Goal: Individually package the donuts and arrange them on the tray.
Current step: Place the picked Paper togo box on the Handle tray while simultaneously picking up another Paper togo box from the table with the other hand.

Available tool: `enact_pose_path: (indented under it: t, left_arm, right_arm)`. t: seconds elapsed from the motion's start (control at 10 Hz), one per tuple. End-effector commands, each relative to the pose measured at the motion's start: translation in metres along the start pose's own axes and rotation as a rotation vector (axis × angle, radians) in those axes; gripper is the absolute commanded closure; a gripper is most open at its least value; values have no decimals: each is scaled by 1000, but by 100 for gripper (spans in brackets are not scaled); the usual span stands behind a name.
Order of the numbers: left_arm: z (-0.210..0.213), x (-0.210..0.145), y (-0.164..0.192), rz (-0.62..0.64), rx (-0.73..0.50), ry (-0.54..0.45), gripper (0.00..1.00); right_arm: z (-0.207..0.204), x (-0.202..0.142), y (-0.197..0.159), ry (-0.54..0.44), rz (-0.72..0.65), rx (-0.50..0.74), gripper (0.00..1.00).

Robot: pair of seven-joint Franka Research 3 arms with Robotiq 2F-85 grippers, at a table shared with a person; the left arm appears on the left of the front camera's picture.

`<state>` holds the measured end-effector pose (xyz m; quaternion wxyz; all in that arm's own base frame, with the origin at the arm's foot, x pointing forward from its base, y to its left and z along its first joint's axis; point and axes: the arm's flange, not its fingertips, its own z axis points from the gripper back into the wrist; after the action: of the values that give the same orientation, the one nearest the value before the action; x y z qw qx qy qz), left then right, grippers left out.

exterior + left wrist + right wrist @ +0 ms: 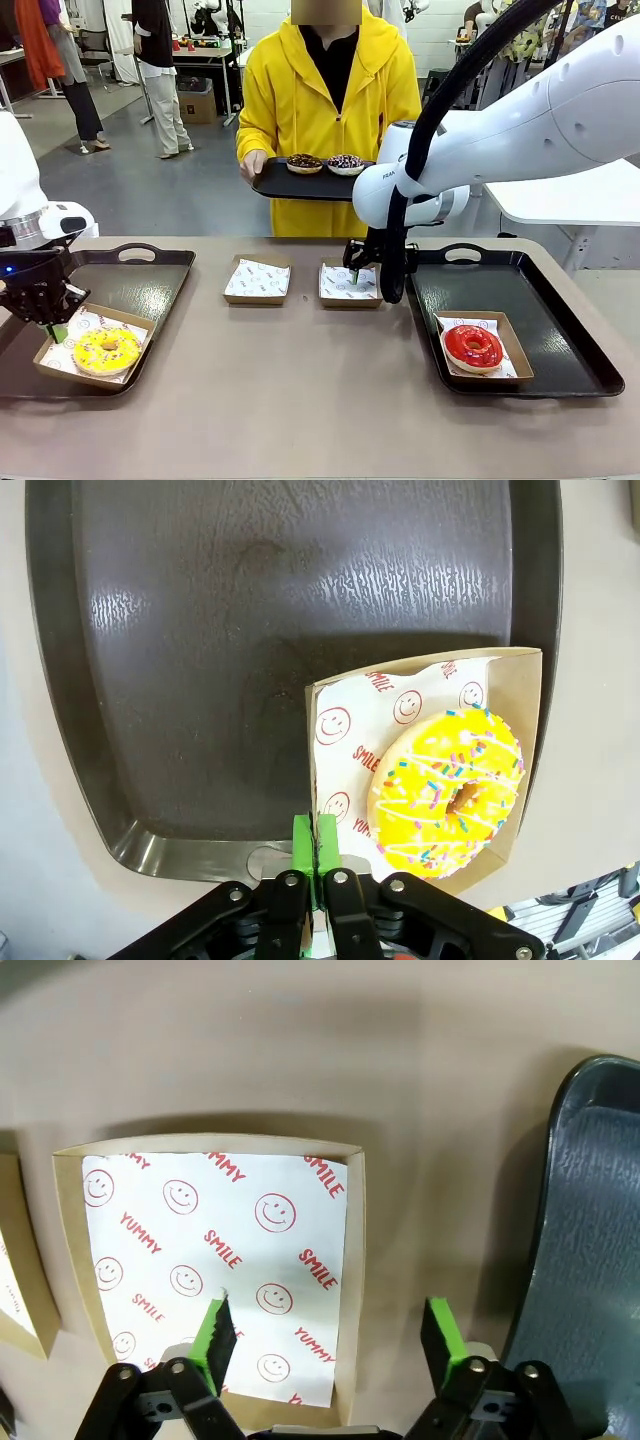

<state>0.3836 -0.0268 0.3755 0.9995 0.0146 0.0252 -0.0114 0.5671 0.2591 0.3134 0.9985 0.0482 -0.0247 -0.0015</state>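
Note:
The yellow sprinkled donut [105, 350] [450, 790] lies in a cardboard box [122, 313] [350, 725] at the front corner of the left tray [135, 285] [250, 610]. My left gripper [52, 326] [314, 848] is shut on that box's wall. On the right tray [545, 290], the glossy red donut [472, 346] rests in its own box [512, 345]. My right gripper [355, 270] [328, 1335] stands open low over an empty paper-lined box [338, 285] [220, 1250], its fingers astride the box's side wall. A person holds a small tray [272, 182] bearing the chocolate donut [305, 162] and the purple-white sprinkled donut [346, 162].
A second empty lined box [257, 279] [12, 1260] sits on the table left of the right gripper's box. The right tray's rim [590, 1260] lies close beside the right gripper. Bare tabletop stretches along the front between the two trays.

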Motion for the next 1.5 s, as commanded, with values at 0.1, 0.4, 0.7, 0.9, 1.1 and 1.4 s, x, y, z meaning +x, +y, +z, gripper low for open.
enact_pose_path:
  t: [0.1,0.4,0.7,0.9,1.1,1.4]
  left_arm:
    - [-7,-5,1,-20,7,-23,49]
    - [-5,-7,1,-29,11,-25,0]
    - [-4,-7,0,-31,4,-20,13]
    - [-4,-7,0,-35,-4,-15,0]
    - [-2,-8,1,-37,-18,-10,0]
    - [26,-16,21,-93,-276,-15,3]
  right_arm:
    - [-3,5,3,8,-12,-9,83]
    - [-4,5,4,4,-19,-7,100]
    - [-4,4,4,1,-27,-5,100]
    - [-4,4,4,-1,-33,-5,100]
    - [-4,5,3,4,-46,0,100]
    - [31,-8,7,8,-71,7,100]
